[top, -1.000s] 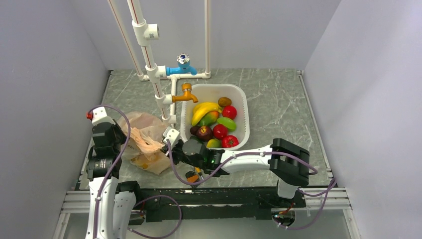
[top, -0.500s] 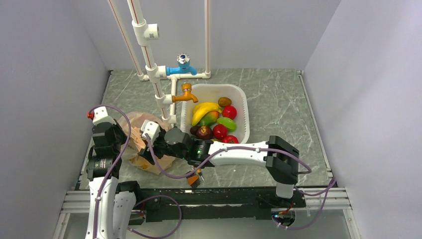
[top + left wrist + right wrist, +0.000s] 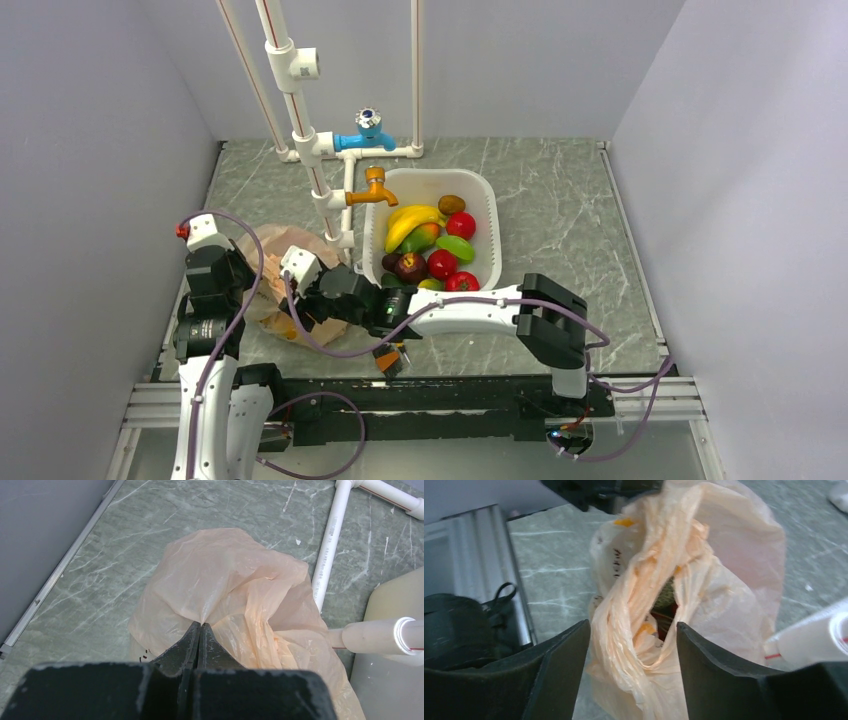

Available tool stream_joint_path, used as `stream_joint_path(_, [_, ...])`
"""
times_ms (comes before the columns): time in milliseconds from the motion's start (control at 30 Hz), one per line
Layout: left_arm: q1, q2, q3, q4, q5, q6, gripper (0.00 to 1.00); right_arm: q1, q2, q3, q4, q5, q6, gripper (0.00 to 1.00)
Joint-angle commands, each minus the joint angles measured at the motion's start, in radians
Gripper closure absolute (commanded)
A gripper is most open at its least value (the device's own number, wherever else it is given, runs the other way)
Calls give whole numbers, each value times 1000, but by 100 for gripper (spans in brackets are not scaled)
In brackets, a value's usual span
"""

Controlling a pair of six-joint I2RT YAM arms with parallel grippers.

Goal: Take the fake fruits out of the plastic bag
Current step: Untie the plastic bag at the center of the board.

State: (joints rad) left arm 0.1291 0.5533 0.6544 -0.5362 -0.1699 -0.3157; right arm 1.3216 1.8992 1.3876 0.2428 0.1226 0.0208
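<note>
Close to the left edge of the grey-green marbled counter (image 3: 560, 200), toward its near-left corner, sits the plastic bag (image 3: 235, 580). It is thin, crinkled and see-through, a pale beige-tan with small orange patches and some dark print.

The left claw (image 3: 200, 627) is pressed fully together. Its two black fingertips pinch a fold of the bag at the top, and the film gathers into a little peak where they meet.

Just to the right, the right claw (image 3: 631, 630) is spread wide. One finger stands on each side of the bag's bunched, twisted mouth. Whether either finger touches the plastic cannot be told.

The overhead view shows only a rumpled tan heap half hidden under both arms. The left wrist view shows the bag's smooth, closed back and a white pipe (image 3: 327, 550) lying just beside it. Only the right wrist view looks into the opening. A patch of grey-green netted melon (image 3: 668, 594) shows there, with something dark red below it.

Further right, near the middle of the counter, a white basin (image 3: 487, 215) holds a yellow banana (image 3: 415, 218) among red and green fruit. An orange tap (image 3: 372, 188) hangs over its left rim.
</note>
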Motion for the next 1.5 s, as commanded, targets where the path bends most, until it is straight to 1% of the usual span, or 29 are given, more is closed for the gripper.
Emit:
stream_joint_path(0, [-2, -8, 4, 24, 1, 10, 100, 12, 4, -40, 92, 212, 18, 36])
stream_joint_path(67, [-2, -15, 0, 26, 0, 10, 100, 11, -13, -69, 121, 237, 10, 46])
stream_joint_path(100, [-2, -16, -1, 28, -2, 10, 100, 12, -18, -78, 130, 239, 10, 53])
stream_joint_path(133, [-3, -18, -1, 28, -2, 10, 100, 11, -23, -88, 139, 239, 12, 61])
stream_joint_path(167, [-2, -16, 0, 27, -3, 10, 100, 11, -30, -98, 146, 239, 14, 74])
stream_joint_path(200, [-2, -13, 2, 26, -5, 10, 100, 12, -37, -108, 151, 238, 19, 85])
stream_joint_path(233, [-2, -12, 2, 25, -7, 10, 100, 12, -51, -120, 147, 233, 26, 92])
stream_joint_path(267, [-2, -12, 4, 23, -10, 9, 100, 12, -71, -134, 143, 222, 35, 97])
stream_joint_path(300, [-3, -14, 3, 20, -15, 8, 100, 13, -94, -159, 148, 207, 37, 100])
stream_joint_path(367, [-2, -19, 4, 17, -26, 7, 100, 14, -145, -228, 175, 179, 43, 100])
stream_joint_path(500, [-2, -43, 1, 18, -47, 4, 100, 12, -241, -361, 192, 185, 75, 100])
stream_joint_path(567, [-2, -54, -2, 21, -51, 4, 100, 12, -277, -404, 185, 186, 95, 100])
stream_joint_path(667, [-2, -62, -2, 21, -53, 3, 100, 11, -323, -472, 218, 165, 118, 100])
stream_joint_path(800, [-2, -60, -2, 23, -51, 3, 100, 11, -348, -521, 261, 138, 128, 100])
stream_joint_path(833, [-2, -57, -2, 25, -42, 7, 100, 12, -346, -526, 280, 131, 128, 99])
stream_joint_path(867, [-2, -57, -2, 29, -18, 21, 100, 11, -341, -519, 288, 131, 131, 95])
stream_joint_path(933, [-2, -57, 0, 38, 49, 52, 100, 11, -323, -485, 268, 130, 131, 94])
stream_joint_path(967, [-3, -61, 1, 43, 97, 64, 97, 11, -314, -469, 255, 126, 126, 94])
stream_joint_path(1000, [-4, -67, -4, 53, 128, 75, 89, 13, -307, -454, 242, 124, 125, 94])
stream_joint_path(1067, [-11, -79, -13, 70, 160, 83, 67, 10, -306, -449, 239, 128, 129, 94])
stream_joint_path(1100, [-17, -87, -16, 76, 180, 88, 59, 10, -310, -454, 245, 129, 129, 94])
stream_joint_path(1200, [-48, -109, -25, 92, 200, 91, 45, 10, -324, -459, 247, 139, 126, 88])
stream_joint_path(1233, [-63, -117, -25, 91, 188, 88, 34, 10, -327, -455, 238, 144, 125, 87])
stream_joint_path(1267, [-78, -125, -25, 86, 175, 89, 31, 10, -328, -451, 231, 151, 124, 86])
stream_joint_path(1333, [-111, -133, -23, 79, 173, 99, 29, 10, -328, -447, 225, 164, 120, 84])
stream_joint_path(1367, [-121, -137, -21, 76, 150, 103, 28, 7, -327, -443, 220, 167, 119, 84])
stream_joint_path(1400, [-137, -141, -21, 72, 143, 106, 25, 8, -324, -437, 214, 167, 118, 84])
stream_joint_path(1433, [-160, -145, -21, 71, 140, 106, 19, 7, -321, -431, 205, 167, 117, 83])
stream_joint_path(1467, [-180, -147, -21, 69, 133, 108, 10, 6, -319, -426, 199, 168, 117, 83])
